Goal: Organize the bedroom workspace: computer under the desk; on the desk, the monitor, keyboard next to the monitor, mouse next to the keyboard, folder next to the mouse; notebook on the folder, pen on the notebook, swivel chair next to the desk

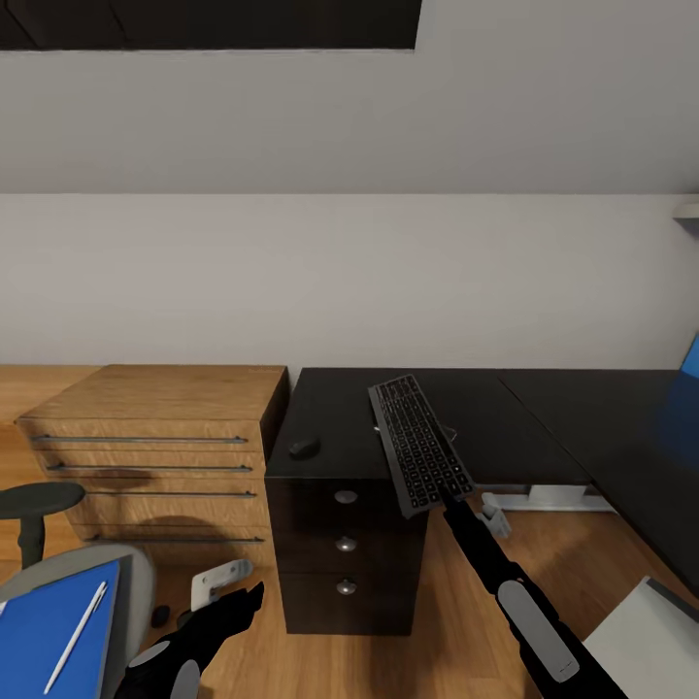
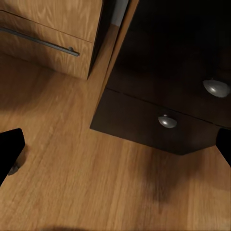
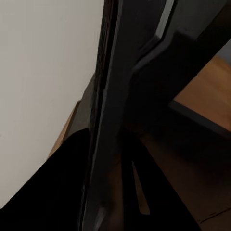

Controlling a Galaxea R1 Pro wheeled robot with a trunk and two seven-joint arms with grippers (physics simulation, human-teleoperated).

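Plain white wall (image 1: 349, 282) behind; dark window strip (image 1: 209, 21) up top. Light-wood dresser (image 1: 155, 456) with long metal handles. Warm wood plank floor (image 2: 96, 183) below.

Glossy black L-shaped desk (image 1: 505, 427) under the right gripper (image 1: 449, 497); small dark mouse (image 1: 304, 447) resting on its top, left of that gripper. Wooden floor (image 1: 456, 612) beneath, bearing a light-wood dresser (image 1: 155, 456).

My right arm (image 1: 529, 607): glossy black casing, one long rounded grey panel at 5 o'clock. My left arm (image 1: 189, 650): black shell, grey oval insets, tapering to dark fingers (image 2: 9, 149).
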